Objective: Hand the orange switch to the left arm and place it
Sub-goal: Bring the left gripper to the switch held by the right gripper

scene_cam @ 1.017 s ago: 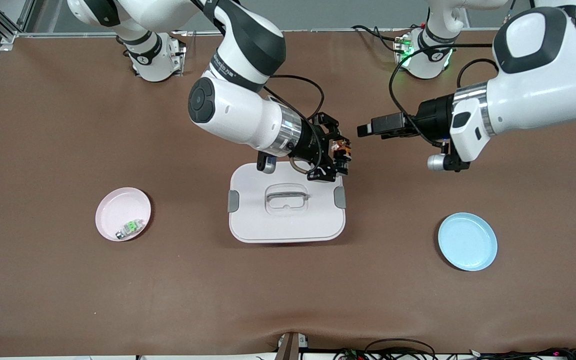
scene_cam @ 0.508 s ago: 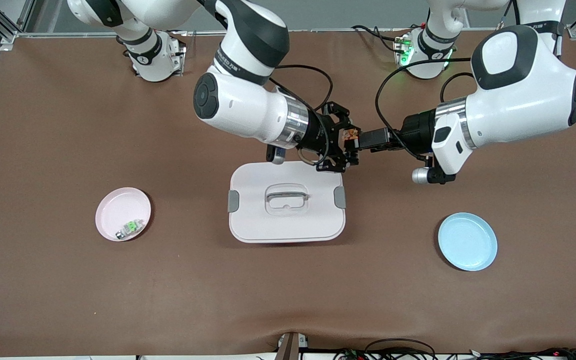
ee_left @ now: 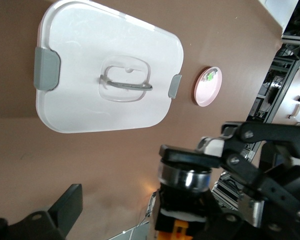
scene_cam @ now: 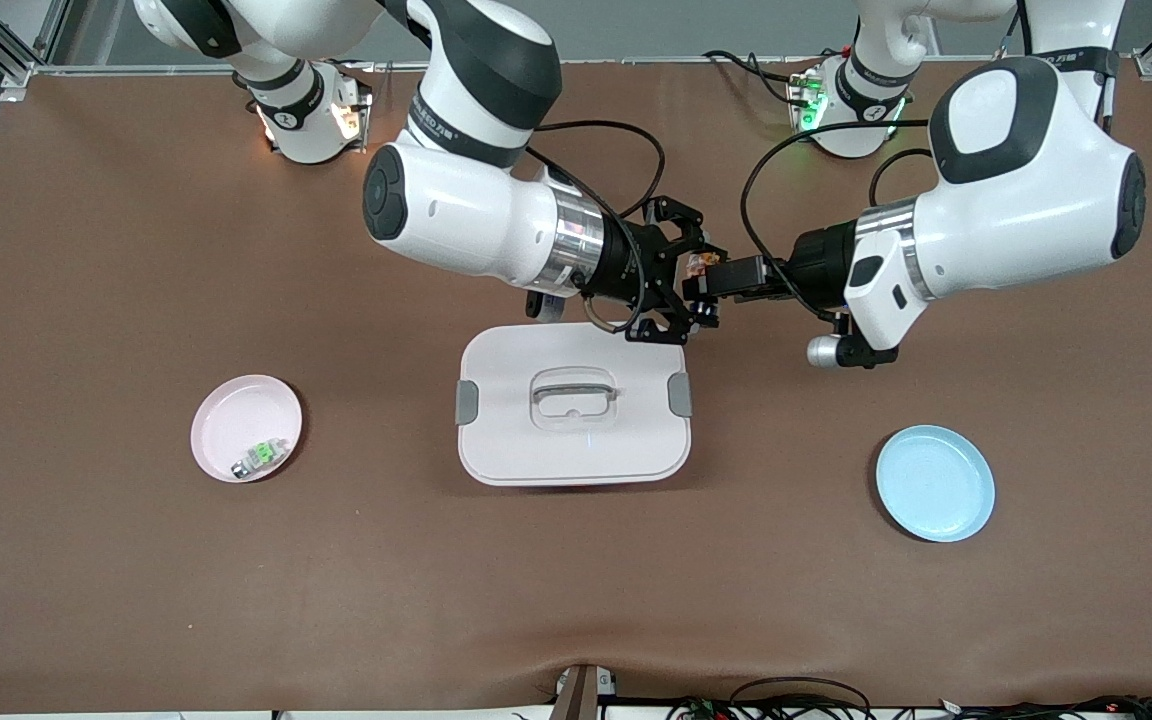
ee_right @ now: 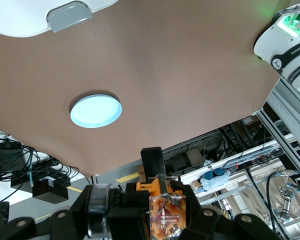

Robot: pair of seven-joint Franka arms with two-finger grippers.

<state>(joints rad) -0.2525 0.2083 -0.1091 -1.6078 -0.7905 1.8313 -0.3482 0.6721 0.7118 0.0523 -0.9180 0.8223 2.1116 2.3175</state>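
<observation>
The orange switch (scene_cam: 703, 264) is up in the air, with my right gripper (scene_cam: 693, 285) shut on it. They hang over the table just off the corner of the white box (scene_cam: 573, 405) toward the left arm's end. My left gripper (scene_cam: 718, 282) has come in level from its own side and stands open, one black finger (ee_left: 65, 210) well clear of the part. In the left wrist view the switch (ee_left: 185, 200) shows its silver collar and orange body between the open jaws. In the right wrist view the switch (ee_right: 162, 210) sits clamped in my right gripper (ee_right: 162, 220).
The box lid (ee_left: 110, 75) has grey latches and a handle. A pink plate (scene_cam: 246, 428) with a small green-and-silver part (scene_cam: 258, 457) lies toward the right arm's end. A blue plate (scene_cam: 934, 483) lies toward the left arm's end. Cables hang from both wrists.
My left gripper has travelled toward the right gripper, closing the gap until its open fingers reach the switch. My right gripper has shifted slightly off the box lid's corner, still holding the switch.
</observation>
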